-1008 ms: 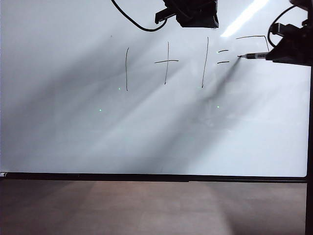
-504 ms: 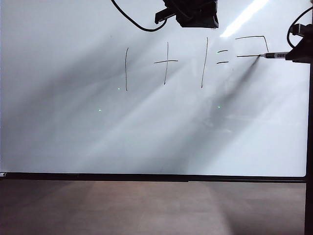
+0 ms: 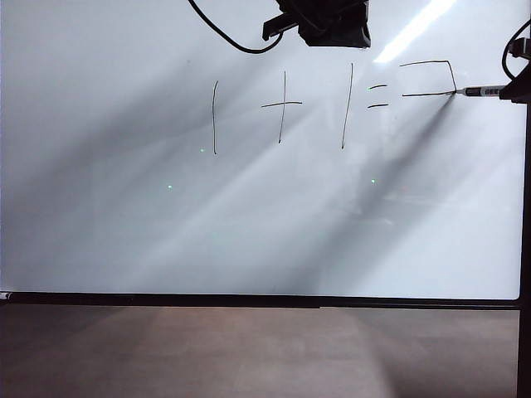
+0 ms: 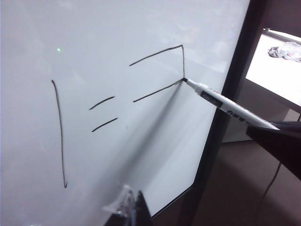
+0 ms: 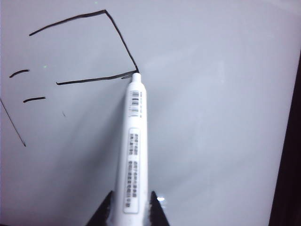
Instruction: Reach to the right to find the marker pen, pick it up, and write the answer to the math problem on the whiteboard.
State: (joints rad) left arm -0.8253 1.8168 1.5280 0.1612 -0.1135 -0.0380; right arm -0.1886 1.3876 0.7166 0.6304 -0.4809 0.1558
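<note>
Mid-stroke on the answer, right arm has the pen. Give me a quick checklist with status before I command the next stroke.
1. Grip: right gripper shut on the marker pen, barrel between the jaws: ok.
2. Tip contact: pen tip sits at the corner where the answer strokes meet on the whiteboard: ok.
3. Answer complete: only a top line, a side line and a middle line drawn; the digit is unfinished: not ok.
4. Room to the board's right edge: the pen works close to the black frame: cannot tell if enough.
5. Math problem unsmudged: ok.
6. Left gripper clear of the writing, at the board's top edge: ok; jaw state cannot tell.
</note>
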